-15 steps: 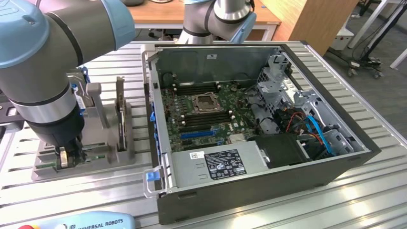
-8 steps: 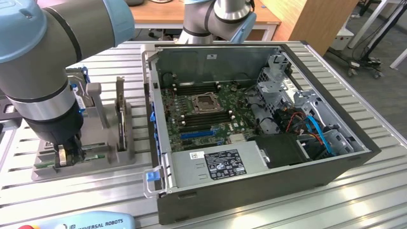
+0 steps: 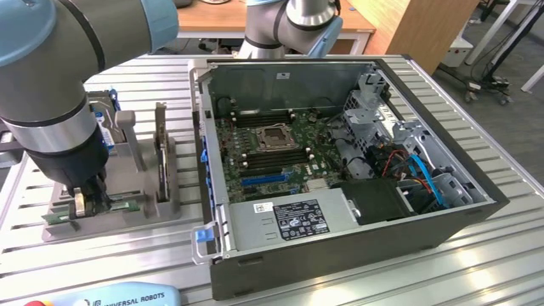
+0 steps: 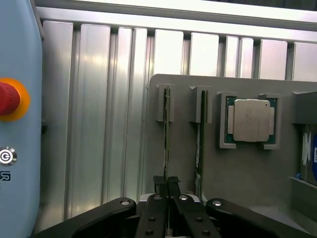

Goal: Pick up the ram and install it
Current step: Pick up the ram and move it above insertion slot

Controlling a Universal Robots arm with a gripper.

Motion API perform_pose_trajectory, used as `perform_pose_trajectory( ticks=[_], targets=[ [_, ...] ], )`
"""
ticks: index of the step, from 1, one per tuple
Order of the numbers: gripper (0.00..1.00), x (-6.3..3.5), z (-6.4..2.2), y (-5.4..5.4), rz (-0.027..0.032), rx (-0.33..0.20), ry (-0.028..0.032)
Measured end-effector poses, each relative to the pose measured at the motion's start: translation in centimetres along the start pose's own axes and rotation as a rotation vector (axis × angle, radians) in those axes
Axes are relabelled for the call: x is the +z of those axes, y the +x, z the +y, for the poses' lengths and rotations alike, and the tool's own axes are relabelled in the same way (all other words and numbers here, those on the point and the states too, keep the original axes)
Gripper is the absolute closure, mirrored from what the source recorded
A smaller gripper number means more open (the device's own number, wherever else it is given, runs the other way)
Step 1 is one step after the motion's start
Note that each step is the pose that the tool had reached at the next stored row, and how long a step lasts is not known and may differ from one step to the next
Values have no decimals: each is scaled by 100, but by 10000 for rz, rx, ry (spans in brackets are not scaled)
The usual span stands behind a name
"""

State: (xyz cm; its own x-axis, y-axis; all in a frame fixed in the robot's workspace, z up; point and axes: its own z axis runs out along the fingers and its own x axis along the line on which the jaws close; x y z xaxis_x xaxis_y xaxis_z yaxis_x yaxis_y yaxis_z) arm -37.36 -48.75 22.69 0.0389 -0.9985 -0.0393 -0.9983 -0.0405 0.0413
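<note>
"Where was the ram (image 4: 166, 141)?"
"Standing on edge in a slot of the grey holder (image 4: 237, 173), beside the computer case (image 3: 340, 268)."
"And the gripper (image 4: 167, 182)?"
"Its fingers were clamped on that stick's edge."

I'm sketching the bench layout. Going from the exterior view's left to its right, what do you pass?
Claw shut on the ram → grey holder → CPU socket → blue cables.
</note>
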Motion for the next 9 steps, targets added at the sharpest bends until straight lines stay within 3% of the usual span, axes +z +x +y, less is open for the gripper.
perform_pose_trajectory(
  ticks=[9],
  targets=[
    [88,-224,9,-9,1,0,0]
  ],
)
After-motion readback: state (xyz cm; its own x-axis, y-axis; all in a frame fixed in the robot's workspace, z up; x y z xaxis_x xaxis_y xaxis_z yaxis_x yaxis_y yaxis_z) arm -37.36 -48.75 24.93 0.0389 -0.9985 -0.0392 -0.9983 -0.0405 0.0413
